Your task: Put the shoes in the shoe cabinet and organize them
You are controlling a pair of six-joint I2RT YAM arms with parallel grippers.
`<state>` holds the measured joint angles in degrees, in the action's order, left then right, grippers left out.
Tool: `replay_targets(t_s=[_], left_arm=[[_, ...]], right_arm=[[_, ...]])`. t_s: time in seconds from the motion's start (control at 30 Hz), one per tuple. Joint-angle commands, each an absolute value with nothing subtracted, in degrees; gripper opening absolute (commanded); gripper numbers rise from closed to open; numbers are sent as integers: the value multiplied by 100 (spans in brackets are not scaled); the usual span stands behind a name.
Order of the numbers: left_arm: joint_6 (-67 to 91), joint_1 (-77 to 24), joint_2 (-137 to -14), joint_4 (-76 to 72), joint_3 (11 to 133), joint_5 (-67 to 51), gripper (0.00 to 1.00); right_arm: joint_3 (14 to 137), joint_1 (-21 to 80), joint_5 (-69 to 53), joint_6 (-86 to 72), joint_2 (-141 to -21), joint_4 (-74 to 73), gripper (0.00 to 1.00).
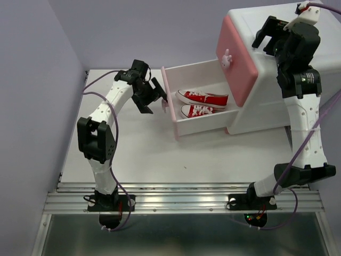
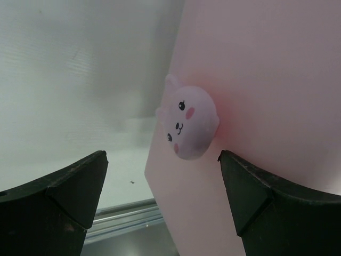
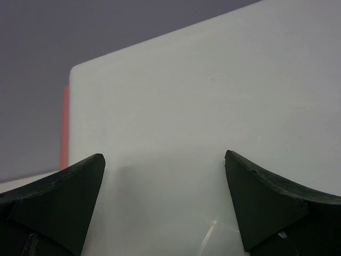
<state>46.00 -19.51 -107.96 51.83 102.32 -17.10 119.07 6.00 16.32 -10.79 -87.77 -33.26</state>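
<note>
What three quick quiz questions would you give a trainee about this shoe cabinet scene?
1. True or false: the lower drawer is pulled out.
2. How many red shoes lie inside it?
3. The left gripper is lined up on: A the bunny knob, B a green shoe, C the table edge.
Key: 1 true; 2 two; 3 A.

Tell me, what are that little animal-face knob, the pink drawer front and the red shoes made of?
The knob looks like moulded plastic: pale pink, smooth, with a soft sheen and a printed face. The drawer front seems to be matt pink plastic, flat and even. The red shoes are probably canvas with white laces and rubber-like white soles, but they are too small to show the weave.
</note>
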Motion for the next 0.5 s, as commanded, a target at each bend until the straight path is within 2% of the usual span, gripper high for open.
replay_targets(t_s=[0.0,0.2,0.33,0.47], left_arm=[[5141,-2442,-10792,4000,10819,-2556,99],[5440,-3092,-11319,3358,11566,-2838,99],[5694,-3593,-12066,3279,12433,-2892,99],[6318,-4077,-12874,2445,13251,-3313,99]], right_arm=[[11058,659,758,-1958,-8640,-5035,98],[10258,659,159,-2311,-8306,-5133,91],[10151,659,53,-2277,-8288,-5167,90],[10073,659,-202,-2145,-8358,-5326,89]])
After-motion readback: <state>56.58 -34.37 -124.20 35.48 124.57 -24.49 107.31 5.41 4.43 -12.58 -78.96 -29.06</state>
